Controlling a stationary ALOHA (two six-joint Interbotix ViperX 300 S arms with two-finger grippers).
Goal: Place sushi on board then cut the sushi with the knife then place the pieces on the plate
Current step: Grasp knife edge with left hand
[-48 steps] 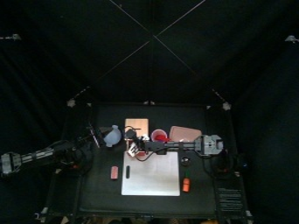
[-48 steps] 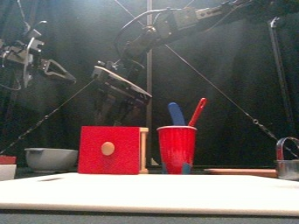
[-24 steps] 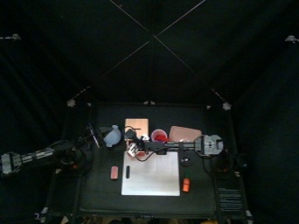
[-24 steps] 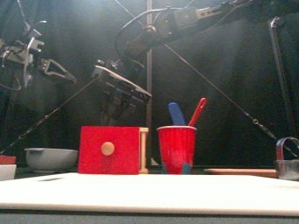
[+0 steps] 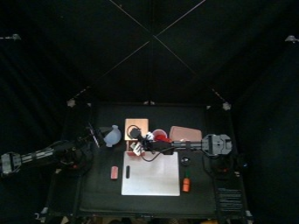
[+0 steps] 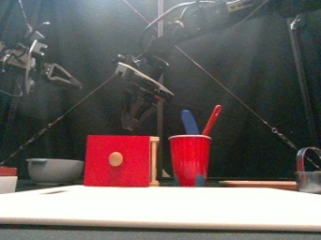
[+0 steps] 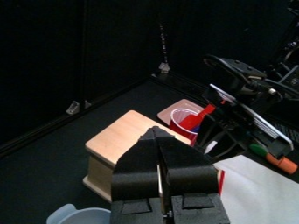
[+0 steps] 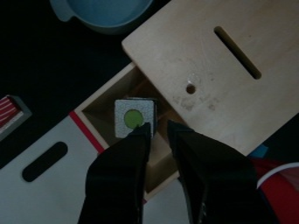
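Top view. Desk [image 5: 87, 188] fills the lower half, with black curtain behind it.

- White cutting board [image 5: 152, 175] lies at front centre.
- Wooden box [image 5: 136, 124] sits at back centre. The red cup [image 5: 159, 136] is just to its right and the pink tray [image 5: 186, 133] is right of the cup.
- Blue-grey bowl [image 5: 112, 136] is left of the box.
- Small red item [image 5: 114, 172] lies just off the board's left edge. An orange item [image 5: 184, 185] lies by the board's right front corner. Both are too small to identify.
- Right arm [image 5: 201, 145] reaches leftward past the middle. The right gripper [image 5: 138, 150] is in front of the box, at the board's back left corner.
- Left arm [image 5: 41, 158] is held up above the desk's left edge.
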